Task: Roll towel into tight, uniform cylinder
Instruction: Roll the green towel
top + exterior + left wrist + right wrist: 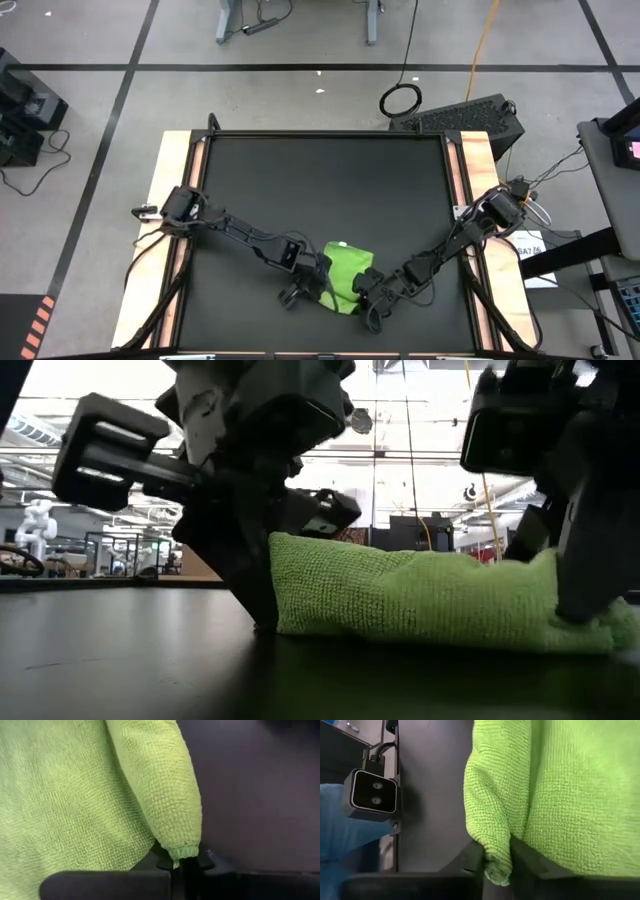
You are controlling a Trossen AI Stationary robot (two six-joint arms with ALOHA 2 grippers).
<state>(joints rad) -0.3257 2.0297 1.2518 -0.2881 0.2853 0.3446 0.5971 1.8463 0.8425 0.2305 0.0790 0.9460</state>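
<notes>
Evidently both arms have met at the towel (345, 277), which lies partly folded on the black mat (320, 190) near the tabletop's front edge, about midway between the side edges. The left pincer (322, 290) is clamped together on the hemmed corner of a folded-over flap at the towel's left end; the right pincer (368, 287) grips a rolled fold at the opposite end, its fingers (470, 862) pinching cloth between them. Holding both ends at once likely keeps the fold even, so the roll would stay straight and tight across its width.
</notes>
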